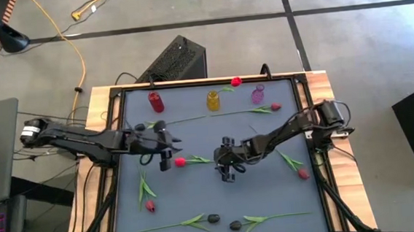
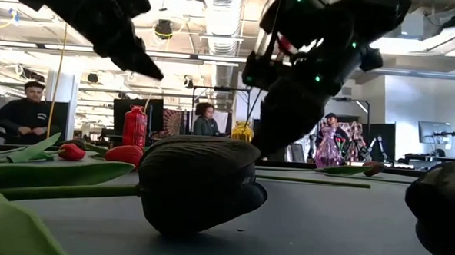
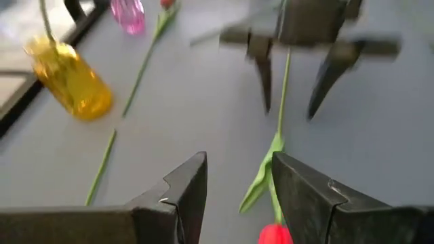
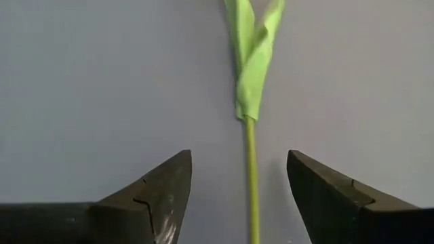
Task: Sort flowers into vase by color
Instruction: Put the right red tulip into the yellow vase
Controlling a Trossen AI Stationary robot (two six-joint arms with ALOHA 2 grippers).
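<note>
A red tulip (image 1: 180, 162) lies in the middle of the mat, its green stem (image 1: 201, 159) pointing toward the table's right. My left gripper (image 1: 167, 157) hovers open by the red head (image 3: 274, 234). My right gripper (image 1: 230, 170) is open at the stem's other end, one finger on each side of the stem (image 4: 251, 177) and clear of it; the leaf (image 4: 253, 54) lies just ahead. The other tulips lie flat on the mat: dark heads (image 1: 213, 218), (image 1: 235, 224), (image 1: 151, 124) and red heads (image 1: 274, 107), (image 1: 302, 173), (image 1: 149, 205). One red tulip stands in the yellow vase.
Three small vases stand along the far edge: red (image 1: 155, 101), yellow (image 1: 212, 100) and pink (image 1: 257, 94). A black frame (image 1: 306, 116) borders the mat. In the low view a dark tulip head (image 2: 198, 184) fills the foreground, and people sit beyond the table.
</note>
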